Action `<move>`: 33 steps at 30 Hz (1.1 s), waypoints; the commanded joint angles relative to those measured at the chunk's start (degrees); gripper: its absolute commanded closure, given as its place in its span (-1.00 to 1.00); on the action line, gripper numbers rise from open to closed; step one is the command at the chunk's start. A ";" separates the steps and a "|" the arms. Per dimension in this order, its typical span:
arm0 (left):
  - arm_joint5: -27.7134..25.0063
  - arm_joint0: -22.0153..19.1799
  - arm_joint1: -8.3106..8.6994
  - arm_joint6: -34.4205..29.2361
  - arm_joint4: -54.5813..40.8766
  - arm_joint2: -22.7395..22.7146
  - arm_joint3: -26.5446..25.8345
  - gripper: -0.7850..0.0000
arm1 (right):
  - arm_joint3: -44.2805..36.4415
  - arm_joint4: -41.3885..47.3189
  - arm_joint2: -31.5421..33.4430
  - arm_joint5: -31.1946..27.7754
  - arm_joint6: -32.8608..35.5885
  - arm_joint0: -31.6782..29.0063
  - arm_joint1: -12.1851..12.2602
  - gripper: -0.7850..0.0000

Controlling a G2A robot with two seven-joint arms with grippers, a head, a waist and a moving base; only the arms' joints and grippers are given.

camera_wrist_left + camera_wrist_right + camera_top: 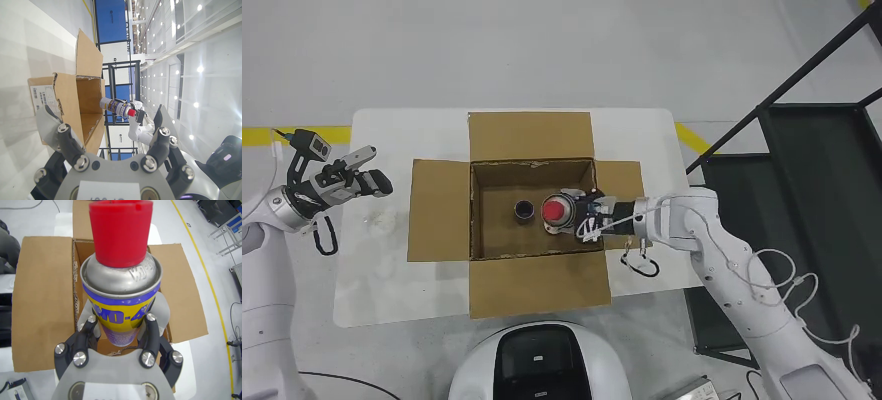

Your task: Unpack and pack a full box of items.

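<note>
Our right gripper (580, 216) is clamped round the body of the red-capped spray can (121, 285). The can hangs cap-up and slightly tilted over the open cardboard box (440, 210), toward the 3 o'clock side of the opening. We cannot tell whether it is going out or in. Either way, we judge it best to travel straight along the box's height, clear of the 3 o'clock wall and of the small dark round container (524, 210) at the can's 9 o'clock. Our left gripper (377, 168) hovers with fingers spread over the table (372, 280), at the box's 9 o'clock.
</note>
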 commanded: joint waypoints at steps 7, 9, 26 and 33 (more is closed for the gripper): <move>0.00 0.00 0.00 0.00 0.00 0.00 0.00 -1.00 | 8.96 14.91 -10.75 -1.55 17.73 10.97 -2.17 1.00; 0.00 0.00 0.00 0.00 0.00 0.00 0.00 -1.00 | 11.27 18.42 -13.08 -0.53 21.24 13.29 -2.75 1.00; 0.00 0.00 0.00 0.00 0.00 0.00 0.00 -1.00 | 25.39 30.08 -31.68 3.40 33.84 27.95 -6.79 -1.00; 0.00 0.00 0.00 0.00 0.00 0.00 0.00 -1.00 | 27.14 32.74 -33.92 2.31 32.41 30.60 -7.97 -1.00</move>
